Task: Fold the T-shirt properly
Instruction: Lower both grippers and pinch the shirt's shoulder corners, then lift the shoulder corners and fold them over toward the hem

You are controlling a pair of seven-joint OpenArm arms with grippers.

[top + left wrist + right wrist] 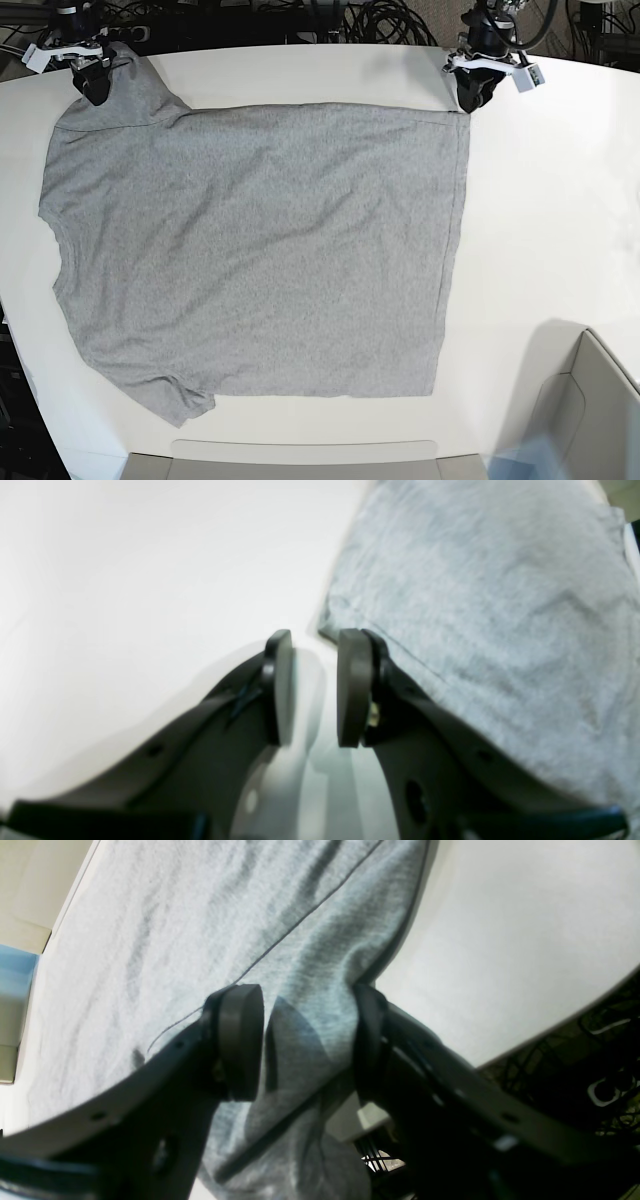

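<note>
Lying flat, T-shirt (250,250); cardboard box (585,410) near hem

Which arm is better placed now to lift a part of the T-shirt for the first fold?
The right arm. Its open right gripper already has a raised fold of the T-shirt between its jaws at the sleeve. The left gripper is open too, but beside the hem corner, with only the table between its jaws.
</note>
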